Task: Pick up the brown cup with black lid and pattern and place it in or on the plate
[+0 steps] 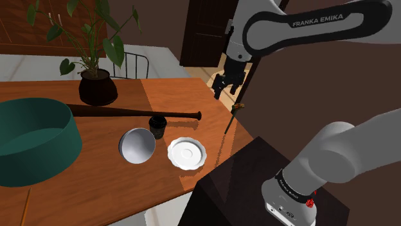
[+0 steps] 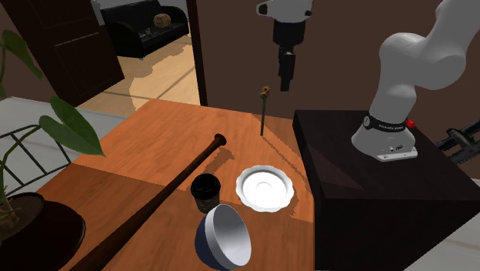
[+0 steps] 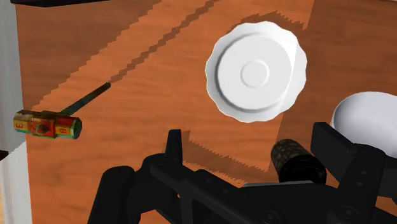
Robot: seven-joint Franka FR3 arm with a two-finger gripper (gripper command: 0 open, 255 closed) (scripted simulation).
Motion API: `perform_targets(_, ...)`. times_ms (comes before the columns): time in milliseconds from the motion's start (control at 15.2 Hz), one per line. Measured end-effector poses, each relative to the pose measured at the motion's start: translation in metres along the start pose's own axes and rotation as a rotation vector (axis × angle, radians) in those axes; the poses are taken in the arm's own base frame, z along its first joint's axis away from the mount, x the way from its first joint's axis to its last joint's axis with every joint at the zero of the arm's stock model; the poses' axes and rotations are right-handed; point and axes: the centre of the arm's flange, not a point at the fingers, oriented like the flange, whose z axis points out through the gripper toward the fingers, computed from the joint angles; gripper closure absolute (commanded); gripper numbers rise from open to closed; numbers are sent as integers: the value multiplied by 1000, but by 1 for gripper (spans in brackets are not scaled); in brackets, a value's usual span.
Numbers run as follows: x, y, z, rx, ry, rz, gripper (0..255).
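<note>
While upright, dark black-lidded cup (image 2: 205, 192)

**Table headcount: mostly singles**

The table (image 1: 173, 93) is carrying one dark cup (image 1: 157, 126), one white plate (image 1: 187, 154), one baseball bat (image 1: 122, 113), one potted plant (image 1: 98, 83) and one small mallet (image 3: 48, 124). Two bowls are sitting there too: a grey bowl (image 1: 136, 146) and a big green bowl (image 1: 35, 138).
</note>
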Motion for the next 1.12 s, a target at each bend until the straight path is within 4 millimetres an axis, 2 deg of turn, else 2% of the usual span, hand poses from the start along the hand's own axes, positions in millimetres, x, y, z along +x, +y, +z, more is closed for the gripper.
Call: perform_targets(1122,130,-96,144,55,66,114,0)
